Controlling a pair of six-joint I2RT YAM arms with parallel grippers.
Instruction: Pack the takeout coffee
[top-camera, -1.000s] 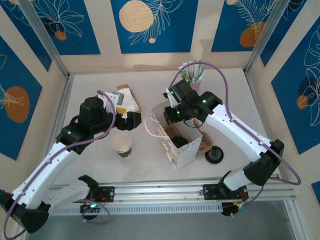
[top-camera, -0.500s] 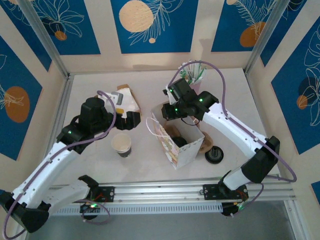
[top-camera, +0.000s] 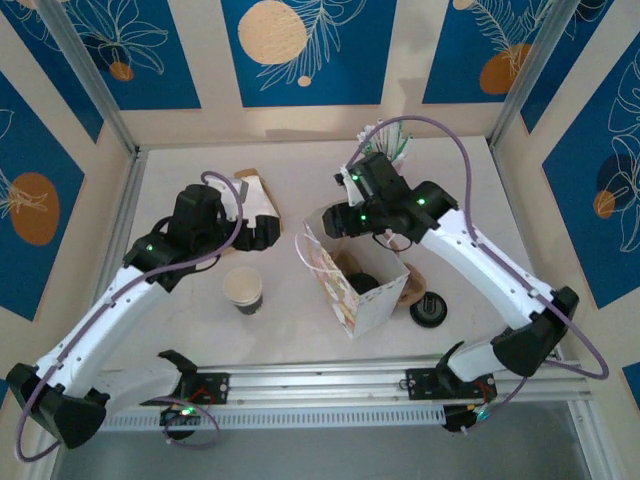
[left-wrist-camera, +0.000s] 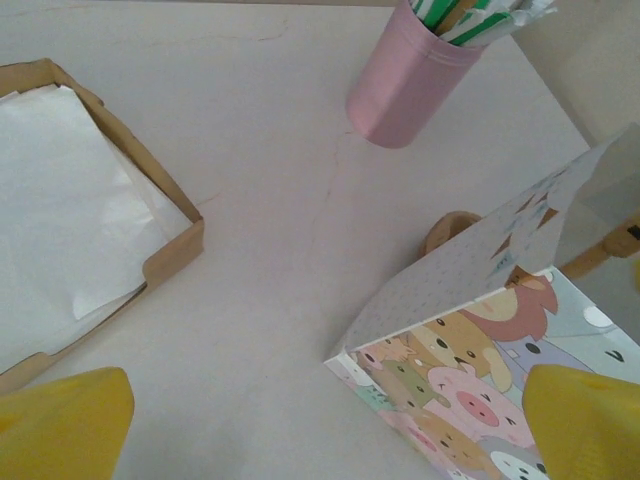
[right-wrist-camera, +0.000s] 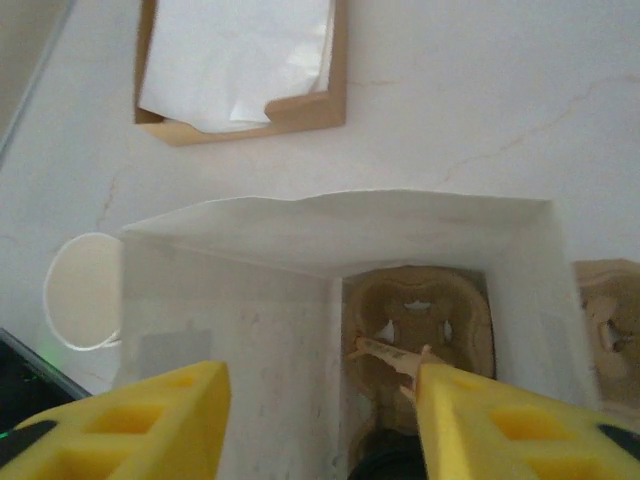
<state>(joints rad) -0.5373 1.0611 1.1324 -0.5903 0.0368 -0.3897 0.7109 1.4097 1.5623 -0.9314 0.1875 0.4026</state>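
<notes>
Paper first: we count one printed bag (top-camera: 345, 300), one lidless cup (top-camera: 243, 288), one loose black lid (top-camera: 428, 311), one napkin tray (left-wrist-camera: 90, 240) and one pink straw holder (left-wrist-camera: 405, 85). And one takeout coffee (top-camera: 361, 283), down inside the bag (just its dark lid showing). The right gripper (right-wrist-camera: 322, 415) hangs over the bag mouth, jaws partly apart, gripping nothing. The left gripper (left-wrist-camera: 322, 425) gapes wide and empty near the tray.
</notes>
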